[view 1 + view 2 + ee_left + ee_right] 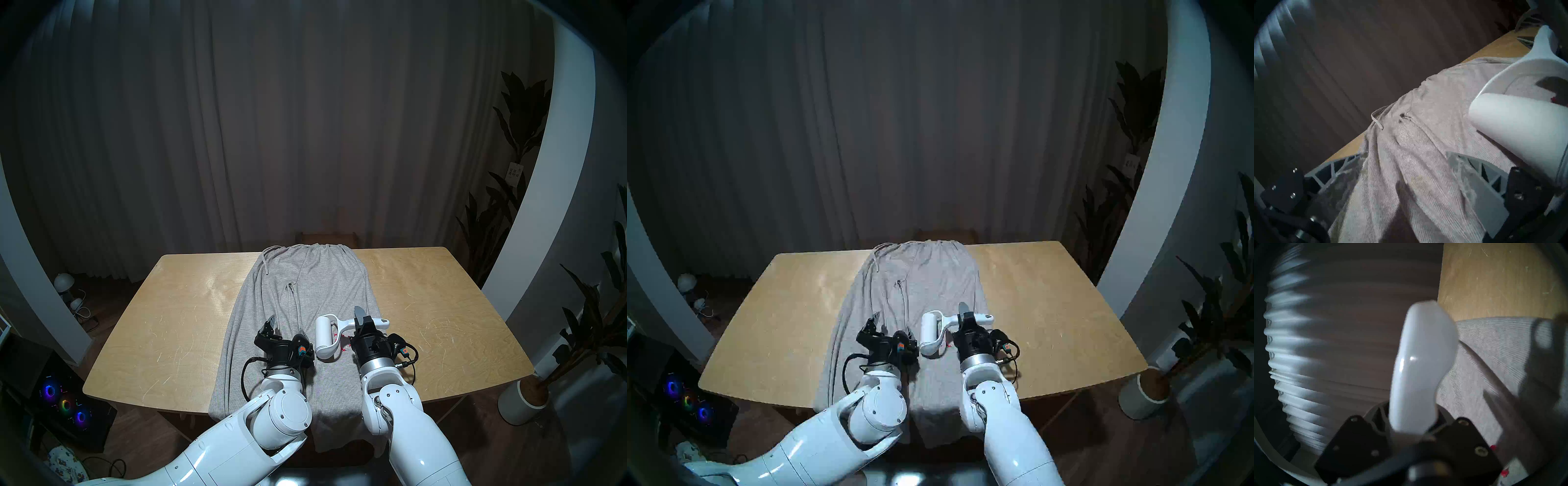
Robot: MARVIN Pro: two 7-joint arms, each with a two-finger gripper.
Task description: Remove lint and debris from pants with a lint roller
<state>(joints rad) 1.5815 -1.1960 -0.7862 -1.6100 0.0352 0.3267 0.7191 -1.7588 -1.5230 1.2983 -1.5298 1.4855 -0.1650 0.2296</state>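
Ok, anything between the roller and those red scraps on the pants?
Nothing visible. The lint roller, held by the right end effector, hangs just above the red scraps on the pants; the left end effector sits alongside.

Pants point(305, 305) lying along table point(441, 322) middle, waist at far edge, legs hanging over near edge. Lint roller point(327, 336) sitting above pants between left gripper point(286, 327) and right gripper point(361, 319). Lint and debris point(341, 341) lying on pants beneath roller frame.

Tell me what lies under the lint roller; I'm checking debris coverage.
Under the lint roller lie the grey pants, with red scraps showing inside its frame. Any beneath the roll are hidden.
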